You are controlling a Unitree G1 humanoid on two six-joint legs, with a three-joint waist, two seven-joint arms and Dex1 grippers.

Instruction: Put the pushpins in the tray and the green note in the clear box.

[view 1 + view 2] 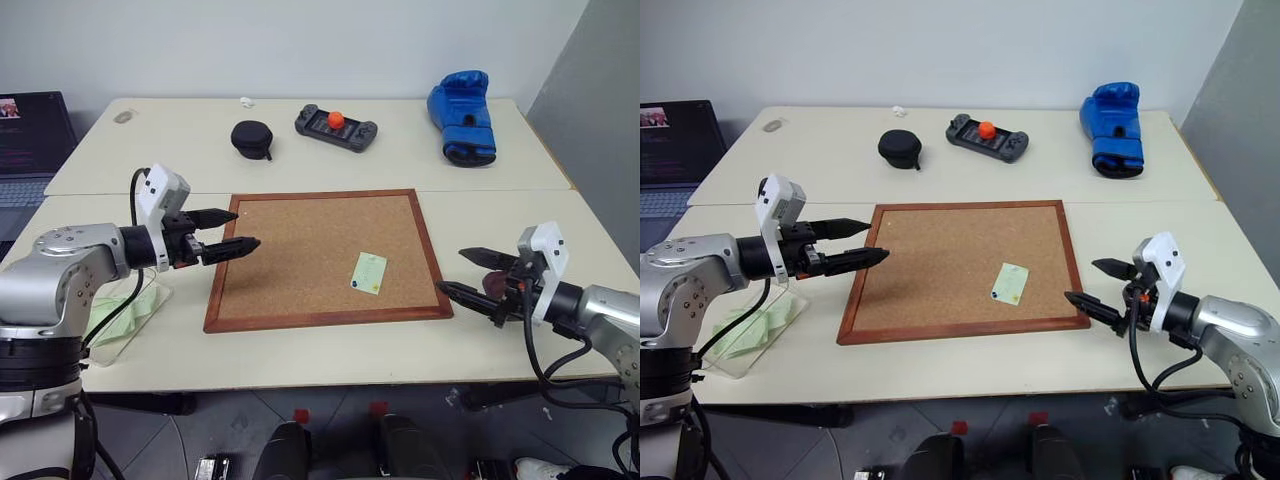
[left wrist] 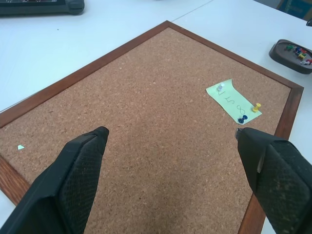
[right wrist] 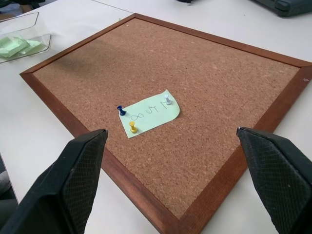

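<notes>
The green note (image 3: 151,113) lies on the corkboard, held by three pushpins: a white one (image 3: 167,100), a blue one (image 3: 121,110) and a yellow one (image 3: 132,127). The dark tray (image 2: 279,52) sits off the board's right side with several coloured pins in it. The clear box (image 1: 125,320) stands left of the board and holds green paper strips. My left gripper (image 1: 245,228) hovers open over the board's left edge. At the board's near right corner, in front of the tray, my right gripper (image 1: 452,270) is open too. Both are empty.
The wood-framed corkboard (image 1: 300,260) fills the table's middle. On the far table lie a black round case (image 1: 251,139), a game controller (image 1: 336,126) and a blue boxing glove (image 1: 462,118). A laptop (image 1: 25,140) stands at the far left.
</notes>
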